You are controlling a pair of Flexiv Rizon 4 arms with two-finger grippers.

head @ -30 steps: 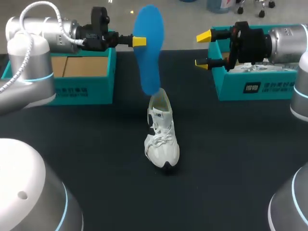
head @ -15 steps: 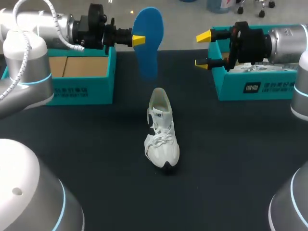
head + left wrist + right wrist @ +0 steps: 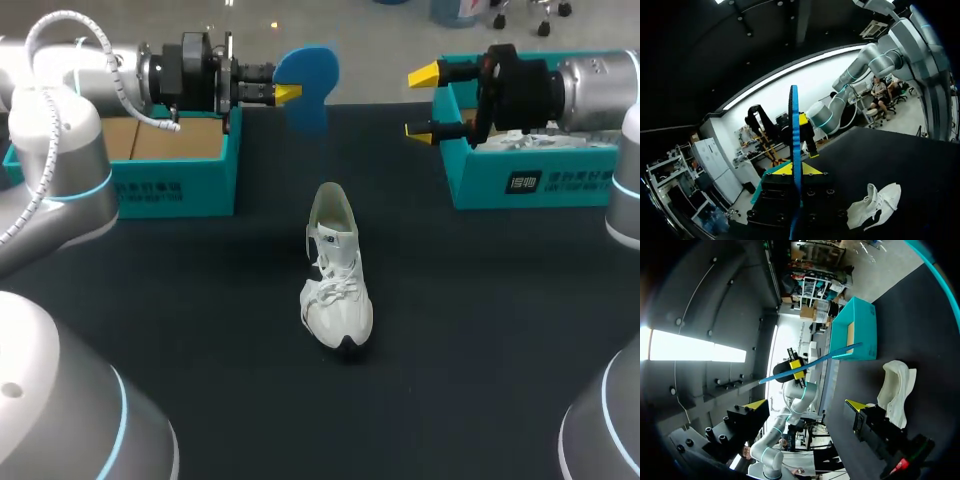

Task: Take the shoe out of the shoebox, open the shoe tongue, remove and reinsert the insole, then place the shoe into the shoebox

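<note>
My left gripper [image 3: 288, 92] is closed on the blue insole [image 3: 308, 82], both yellow tips pinching it from two sides. It is held up in the air over the far part of the table, apart from the shoe and beyond its heel. In the left wrist view the insole [image 3: 794, 135] runs edge-on, a thin blue line rising straight out from between the fingers of my left gripper [image 3: 795, 170]. The white shoe [image 3: 875, 205] lies on the dark surface below and to one side of it. The shoe [image 3: 337, 275] stands upright on the black table [image 3: 480, 340] about midway between the two boxes, its toe toward the near edge and its opening upward. Behind my left arm sits a teal shoebox [image 3: 175, 175], open, its brown cardboard inside showing. On the other side is a second teal shoebox [image 3: 530, 180] with white paper [image 3: 545, 140] in it. My right gripper [image 3: 425, 100] hangs at that box's corner nearest the middle, its fingers wide apart and holding nothing, aimed across toward the insole. From the right wrist the right gripper [image 3: 806, 405] frames the scene: the shoe [image 3: 897, 390] just beside one finger, the insole [image 3: 810, 362] ahead as a slanted blue strip, and the far shoebox [image 3: 855, 332] beyond it.
</note>
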